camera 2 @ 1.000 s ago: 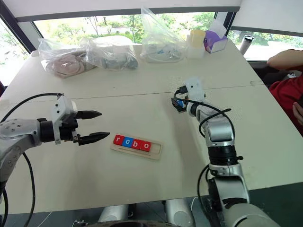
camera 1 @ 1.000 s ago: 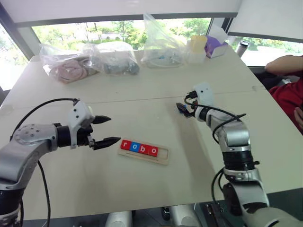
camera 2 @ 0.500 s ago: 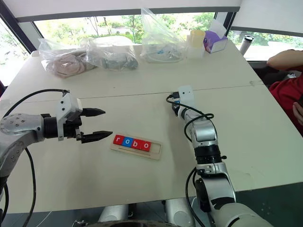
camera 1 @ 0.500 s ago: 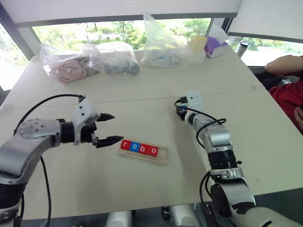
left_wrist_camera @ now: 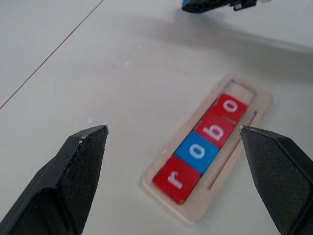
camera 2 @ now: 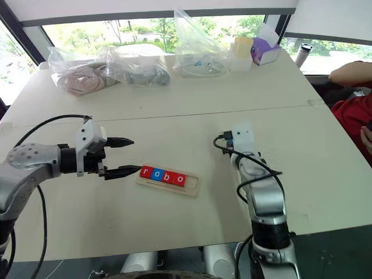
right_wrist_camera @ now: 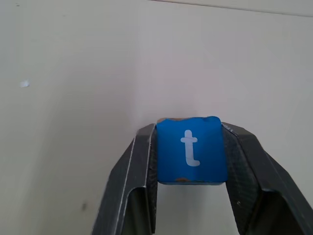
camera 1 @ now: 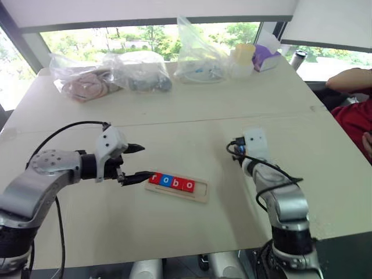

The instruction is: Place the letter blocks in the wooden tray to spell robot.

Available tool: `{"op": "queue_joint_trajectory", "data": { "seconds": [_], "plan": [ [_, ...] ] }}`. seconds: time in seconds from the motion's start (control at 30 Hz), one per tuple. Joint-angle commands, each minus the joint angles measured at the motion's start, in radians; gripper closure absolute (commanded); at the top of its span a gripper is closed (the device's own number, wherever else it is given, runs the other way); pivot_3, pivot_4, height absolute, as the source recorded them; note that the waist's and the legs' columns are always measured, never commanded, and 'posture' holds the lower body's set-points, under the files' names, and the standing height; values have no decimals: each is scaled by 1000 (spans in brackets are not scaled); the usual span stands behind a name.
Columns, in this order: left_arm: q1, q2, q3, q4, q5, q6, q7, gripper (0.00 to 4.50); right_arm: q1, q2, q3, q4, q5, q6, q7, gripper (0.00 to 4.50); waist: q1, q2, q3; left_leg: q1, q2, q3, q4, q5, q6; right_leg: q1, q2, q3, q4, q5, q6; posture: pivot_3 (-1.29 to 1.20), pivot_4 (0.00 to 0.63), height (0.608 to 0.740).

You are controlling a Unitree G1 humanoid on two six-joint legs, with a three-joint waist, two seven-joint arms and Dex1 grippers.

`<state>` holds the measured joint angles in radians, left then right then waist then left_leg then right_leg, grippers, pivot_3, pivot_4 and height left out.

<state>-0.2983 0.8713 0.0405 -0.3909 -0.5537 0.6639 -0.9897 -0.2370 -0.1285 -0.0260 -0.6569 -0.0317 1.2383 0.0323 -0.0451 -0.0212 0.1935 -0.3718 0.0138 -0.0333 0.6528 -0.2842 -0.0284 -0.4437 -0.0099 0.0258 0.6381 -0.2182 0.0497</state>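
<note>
Four letter blocks [camera 1: 171, 182] sit flat in the wooden tray [camera 1: 176, 186], reading r, o, b, o: red, blue, red, red by my count. I see the tray lying on the table [camera 1: 174, 232] with its long axis running left to right, the r end nearest my left gripper [camera 1: 137, 163], whose jaws are spread wide just beside that end. One more block, the blue t [right_wrist_camera: 191, 150], is pinched upright between the fingers of my right gripper [right_wrist_camera: 190, 161], off to the tray's right.
</note>
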Motion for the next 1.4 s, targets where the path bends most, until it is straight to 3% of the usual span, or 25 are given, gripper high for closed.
{"op": "queue_joint_trajectory", "data": {
  "seconds": [0.03, 0.13, 0.23, 0.33, 0.37, 0.53, 0.6, 0.77, 0.9, 1.1, 1.4],
  "plan": [
    [-44, 10, -15, 22, -4, -18, -48, 0, 16, 50, -31, -144, 11, 140, -14, 3283, 0, 0, 0, 1, 0, 0, 0, 0, 0, 0, 0, 0, 0, -1, -2, 0, 150, 740],
    [-75, 7, -52, 40, 7, -22, -82, 0, 29, 112, -48, -151, 11, 177, -33, 3283, 0, 0, 0, 1, 0, 0, 0, 0, 0, 1, 1, 0, 1, -1, -3, 0, 150, 740],
    [-101, -9, -78, 68, 34, -44, -84, 0, 21, 197, -82, -138, 21, 235, -38, 1809, 0, 0, 0, 1, 0, 0, 0, 0, 0, 0, 0, 0, 1, -1, -3, 0, 150, 740],
    [-113, -18, -88, 85, 45, -52, -89, 0, 10, 187, -91, -128, 17, 257, -41, 215, 1, 0, 0, 0, 0, 0, 0, 0, 0, 0, 0, 0, 0, -1, -3, 0, 150, 740],
    [-114, -19, -88, 89, 47, -54, -92, 0, 7, 177, -89, -128, 15, 262, -43, 42, 0, 0, 0, 0, 0, 0, 0, 0, 0, 0, 0, 0, 0, -1, -3, 0, 150, 740],
    [-109, -16, -84, 92, 49, -56, -96, 0, -55, 72, -112, -147, 28, 236, -4, 42, 0, 0, 0, 0, 0, 0, 0, 0, 0, 0, 0, 0, -1, -1, -3, 0, 150, 740],
    [-101, -10, -79, 90, 47, -55, -99, 0, -90, -44, -120, -120, 54, 132, 74, 42, 1, 0, 0, 0, 0, 0, 0, 0, 0, 0, 0, 0, -1, -1, -2, 0, 150, 740],
    [-88, 13, -71, 100, 55, -66, -119, 0, -110, -431, -160, 119, 257, -111, 527, 42, 2, 0, 0, 0, -1, 1, 0, 0, 0, 3, -1, 0, -6, -1, -2, 0, 150, 740],
    [-64, 33, -57, 70, 36, -53, -140, 0, 33, -652, -126, 215, 307, -492, 872, 42, 2, -1, 0, 0, -1, 0, -4, -1, 2, 3, 0, 0, -7, -1, 4, 0, 150, 740],
    [-7, 109, -38, -45, 15, -36, -179, 0, 96, -683, -133, 405, 372, -737, 1042, 42, 0, -2, 0, 0, 0, 3, -1, -4, 7, 3, 0, 1, -6, -2, 6, 0, 150, 740],
    [-26, 93, -33, -118, -34, 23, -121, 0, 62, -658, 3, 638, 230, -1021, 1037, 42, 4, -1, 0, 0, 0, 2, 9, -4, 7, 7, 0, 1, -5, -3, 2, 0, 150, 740]
  ]
}}
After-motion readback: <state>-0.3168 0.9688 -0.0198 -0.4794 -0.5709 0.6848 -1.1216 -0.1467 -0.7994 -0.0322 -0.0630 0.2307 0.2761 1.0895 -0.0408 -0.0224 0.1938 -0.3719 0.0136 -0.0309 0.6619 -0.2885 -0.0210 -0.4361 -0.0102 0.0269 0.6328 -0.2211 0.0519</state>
